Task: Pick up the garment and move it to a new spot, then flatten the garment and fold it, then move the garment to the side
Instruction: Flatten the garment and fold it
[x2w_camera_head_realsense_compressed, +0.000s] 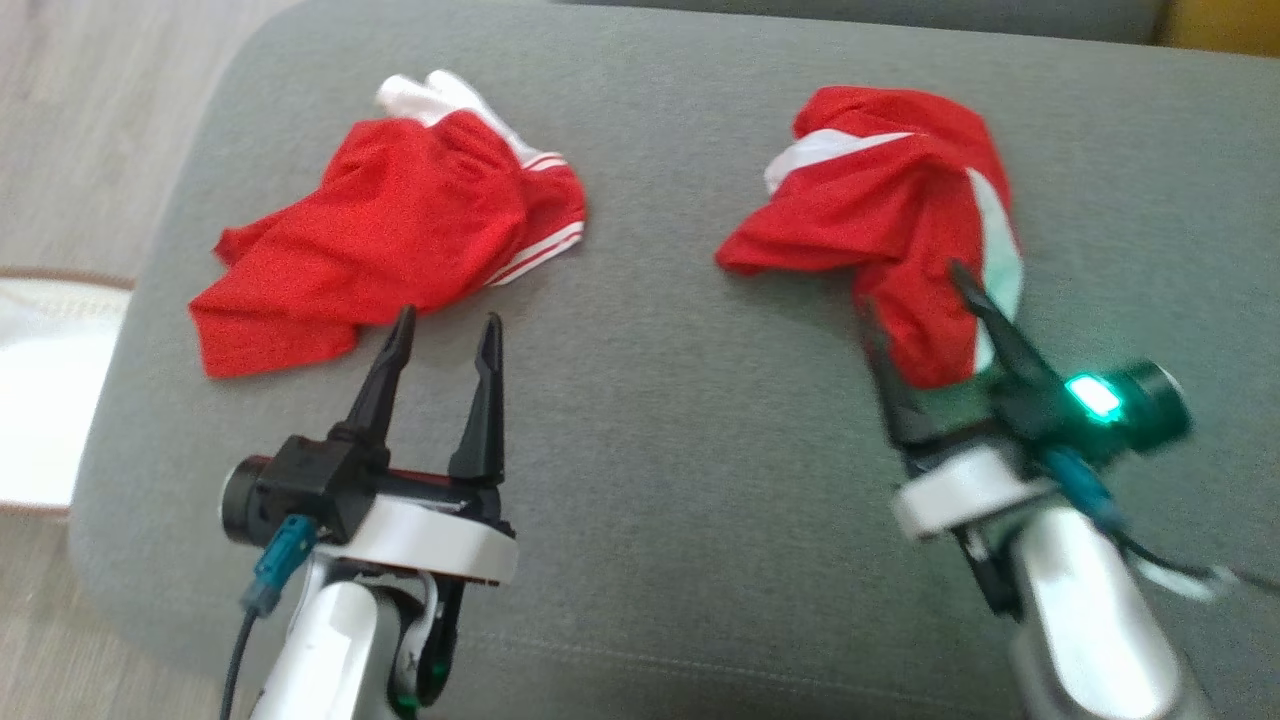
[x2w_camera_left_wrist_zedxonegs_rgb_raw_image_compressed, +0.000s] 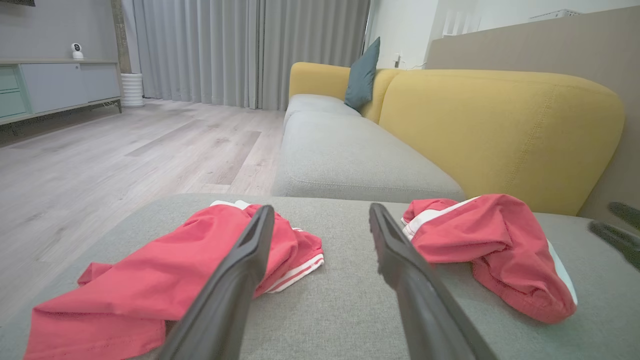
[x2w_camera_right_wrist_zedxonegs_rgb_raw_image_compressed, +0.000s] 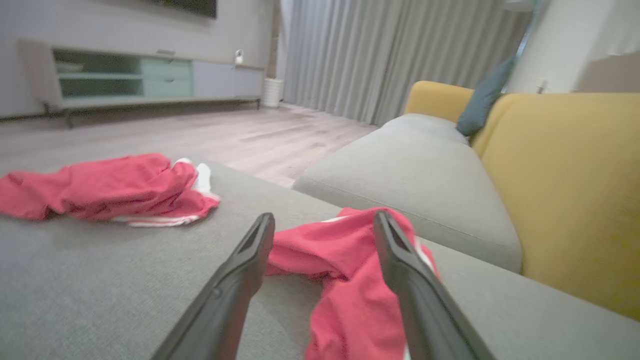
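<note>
We see 2 red garments crumpled on the grey cushion (x2w_camera_head_realsense_compressed: 650, 420), well apart. Our right gripper (x2w_camera_head_realsense_compressed: 912, 300) is spread wide w/ its fingers straddling the near tail of the right garment (x2w_camera_head_realsense_compressed: 880, 190) (nothing pinched yet), prob. b/c that loose end gives the easiest pinch for pick-up. Our left gripper (x2w_camera_head_realsense_compressed: 448, 320), also spread and holding nothing, sits by the near edge of the left garment (x2w_camera_head_realsense_compressed: 400, 230), likely on standby to help flatten.

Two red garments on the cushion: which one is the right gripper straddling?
The bunched right-hand garment: its end lies between the fingers of the open right gripper. The striped left garment lies apart.
</note>
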